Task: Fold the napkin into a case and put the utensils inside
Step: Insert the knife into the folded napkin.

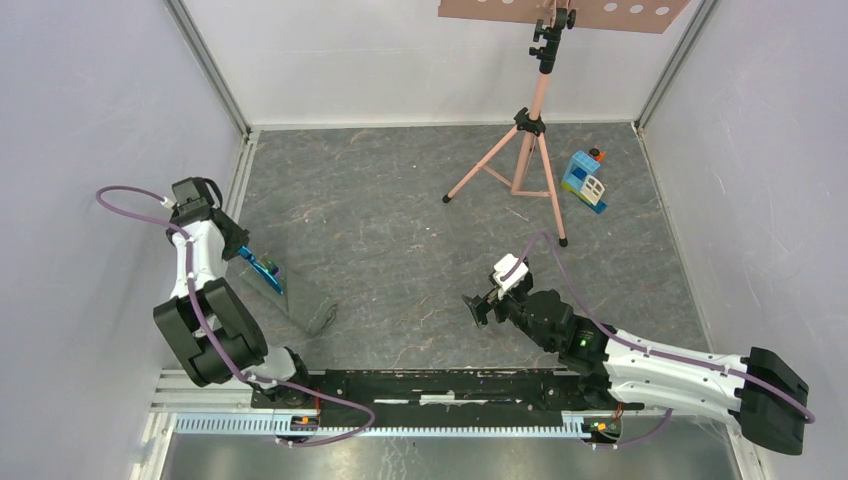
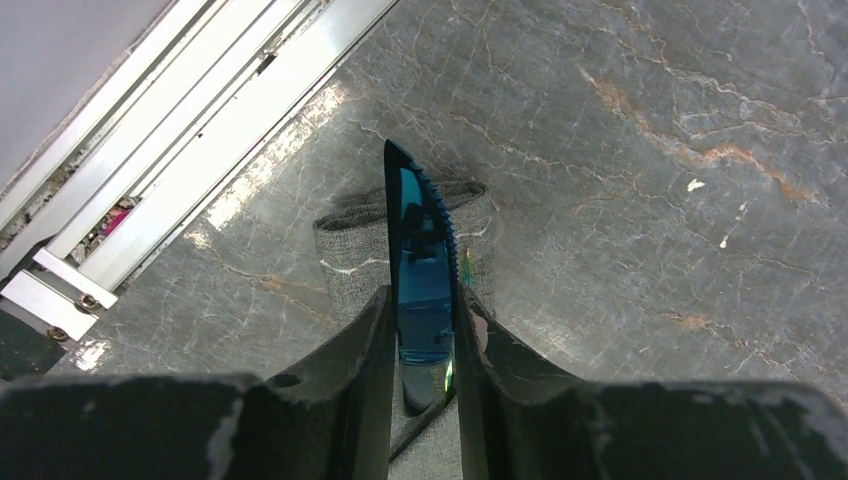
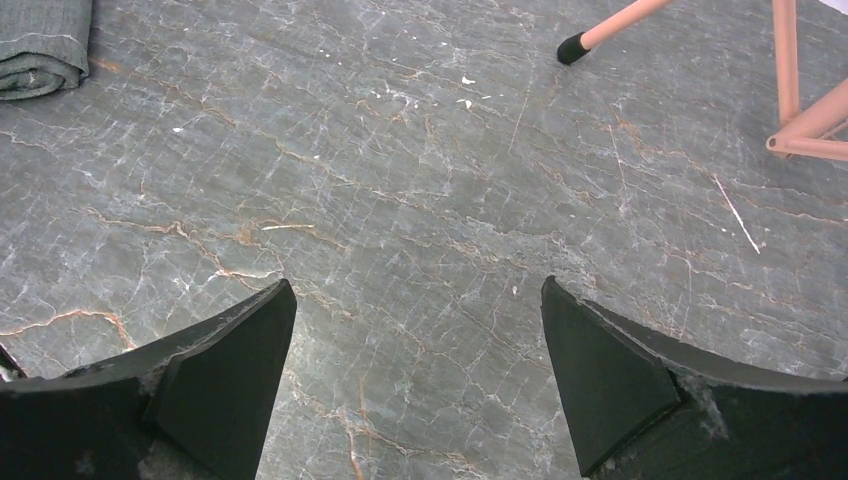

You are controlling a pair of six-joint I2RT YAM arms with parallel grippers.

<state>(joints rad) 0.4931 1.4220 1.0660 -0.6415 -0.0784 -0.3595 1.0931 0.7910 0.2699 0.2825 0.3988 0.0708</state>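
One blue knife (image 2: 420,250) sits clamped in my left claw (image 2: 422,300), tip aimed at the folded napkin (image 2: 350,250) at the frame's centre, ready for sliding in; my right claw (image 3: 417,285) hangs wide apart.

Overhead and low wrist views seemingly share the napkin (image 1: 308,308).

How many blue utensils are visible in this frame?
1: a blue serrated knife, gripped by the left gripper over the folded napkin. A thin sliver beside the blade may be a second piece; others could be hidden inside the napkin.
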